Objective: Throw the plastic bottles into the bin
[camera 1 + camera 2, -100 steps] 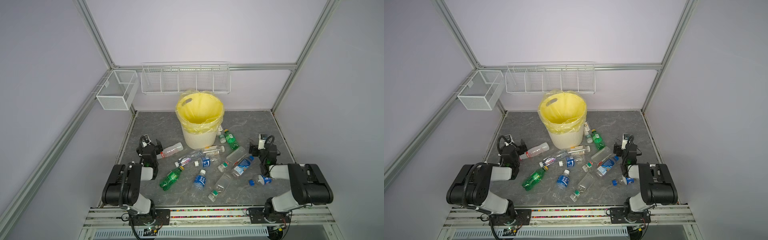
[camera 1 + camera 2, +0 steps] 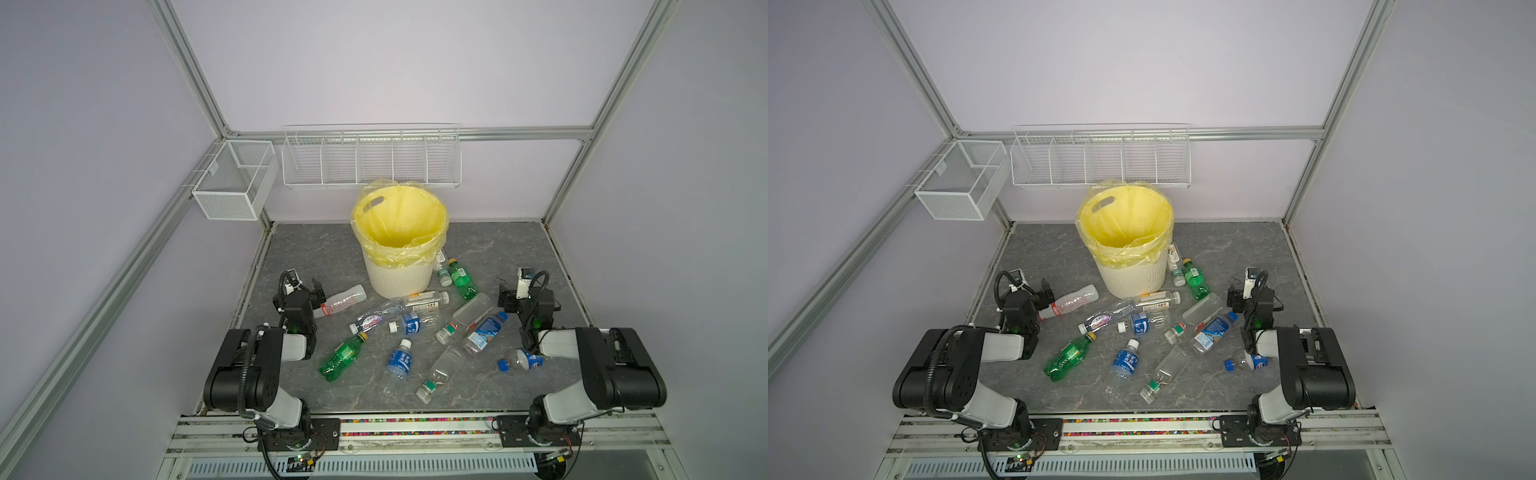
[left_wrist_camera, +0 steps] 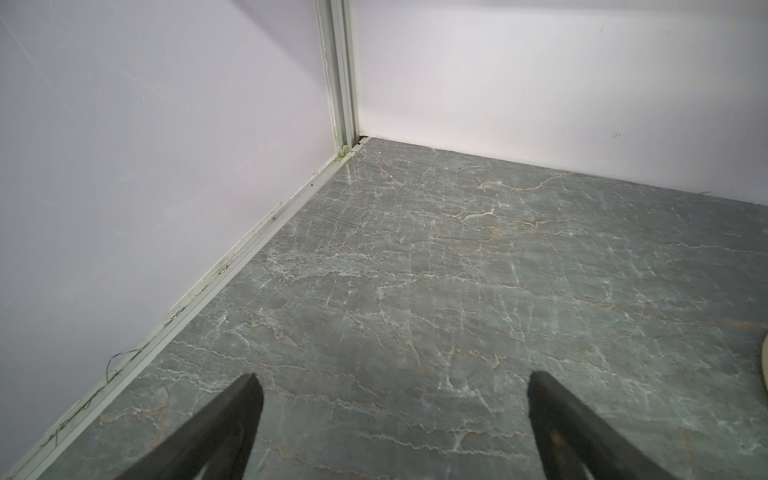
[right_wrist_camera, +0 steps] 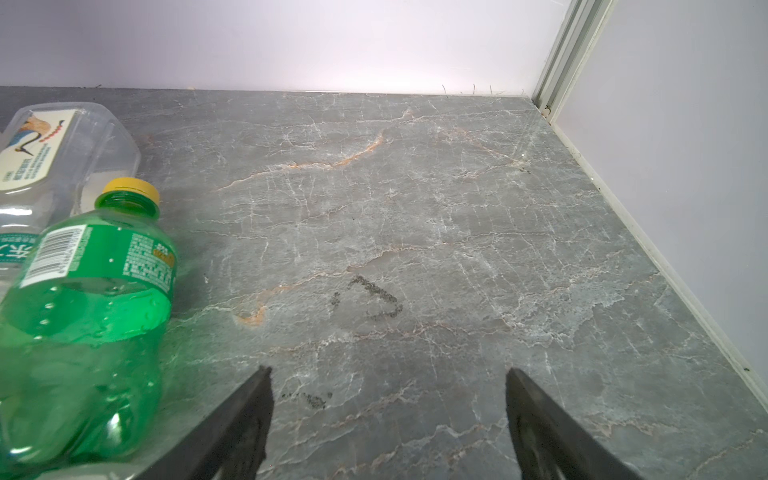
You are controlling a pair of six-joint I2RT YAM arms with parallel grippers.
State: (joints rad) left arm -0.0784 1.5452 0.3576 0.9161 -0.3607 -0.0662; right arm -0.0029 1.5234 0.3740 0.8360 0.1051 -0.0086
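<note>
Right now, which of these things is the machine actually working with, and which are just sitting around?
Part of the job:
plastic bottles lying on the table
bin standing behind them
left hand and right hand, both open and empty

Just there:
mesh basket on the side wall
wire rack on the back wall

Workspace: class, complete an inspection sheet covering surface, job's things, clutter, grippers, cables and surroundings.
Surface: grey marbled tabletop; dark scuff marks in the right wrist view.
Job's things: plastic bottles lie scattered before and beside the bin; bin upright, no bottle seen inside.
Clutter: nothing seen.
Grippers: left gripper and right gripper low over the tabletop, jaws open, empty.
Cables: black cables loop at both wrists.
Surroundings: white wire baskets hang on the frame.
</note>
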